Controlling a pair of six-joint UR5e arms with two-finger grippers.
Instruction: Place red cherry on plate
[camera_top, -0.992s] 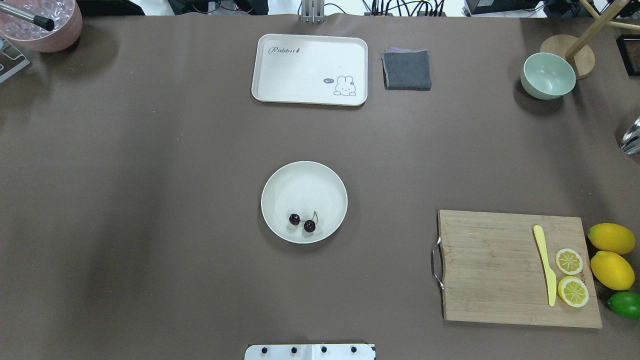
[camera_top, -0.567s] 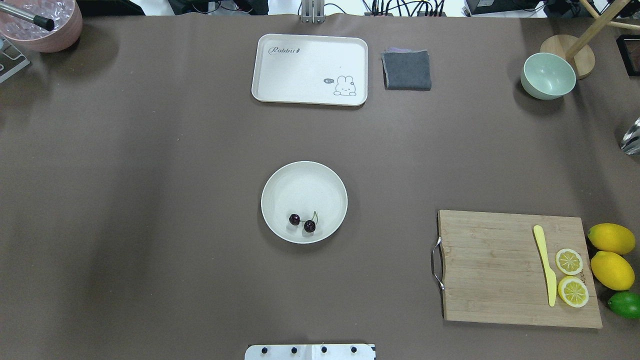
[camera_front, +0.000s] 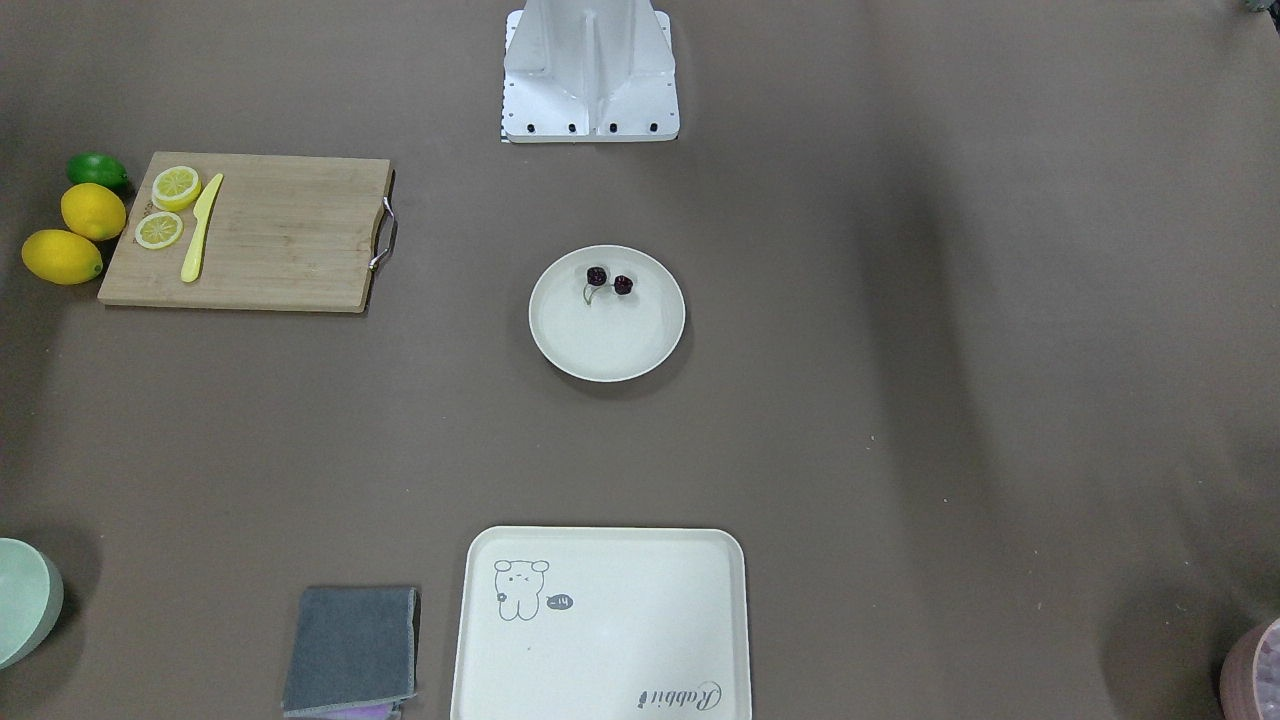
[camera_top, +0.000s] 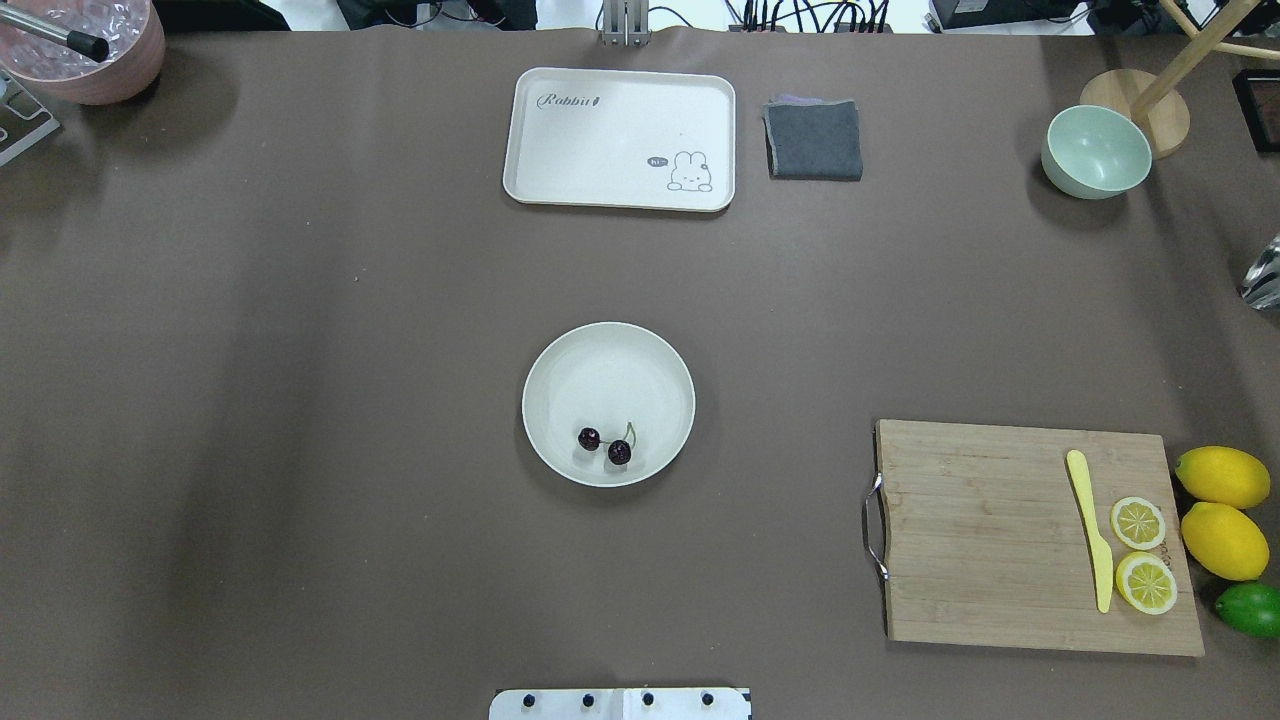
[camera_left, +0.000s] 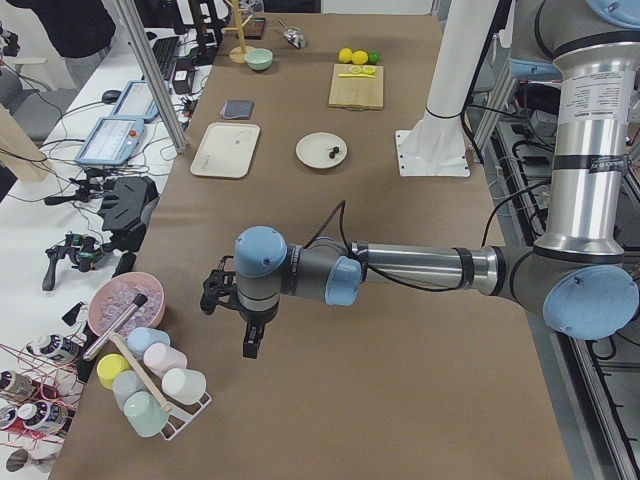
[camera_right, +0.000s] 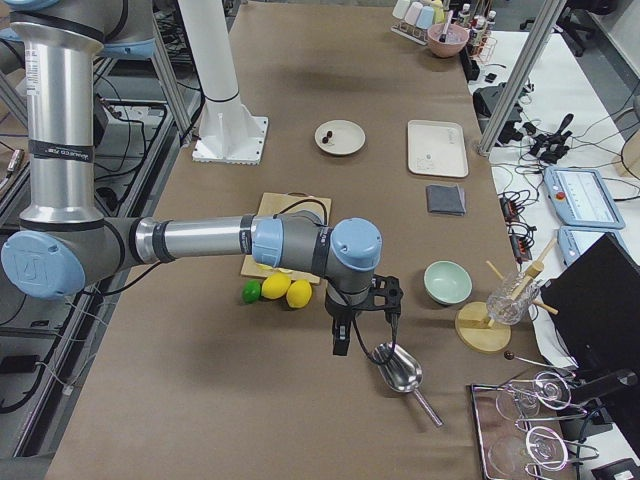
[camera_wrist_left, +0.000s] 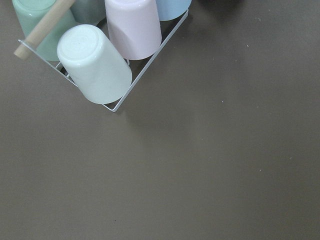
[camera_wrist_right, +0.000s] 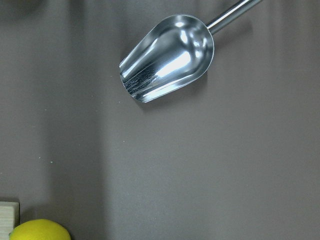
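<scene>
The red cherry (camera_top: 605, 445), two dark maroon fruits joined by green stems, lies inside the round cream plate (camera_top: 608, 375) at the table's middle, toward the robot's side of it. From the front, the red cherry (camera_front: 608, 282) rests on the plate (camera_front: 607, 340) near its far rim. My left gripper (camera_left: 250, 345) hangs far off at the table's left end beside a cup rack. Over at the right end, my right gripper (camera_right: 340, 345) hovers next to a metal scoop. I cannot tell whether either is open or shut.
A cream tray (camera_top: 620, 138) and a grey cloth (camera_top: 813, 140) lie at the far side. A cutting board (camera_top: 1035, 535) holds a yellow knife (camera_top: 1090, 530) and lemon slices, with lemons (camera_top: 1222, 510) and a lime beside it. A green bowl (camera_top: 1095, 152) stands far right.
</scene>
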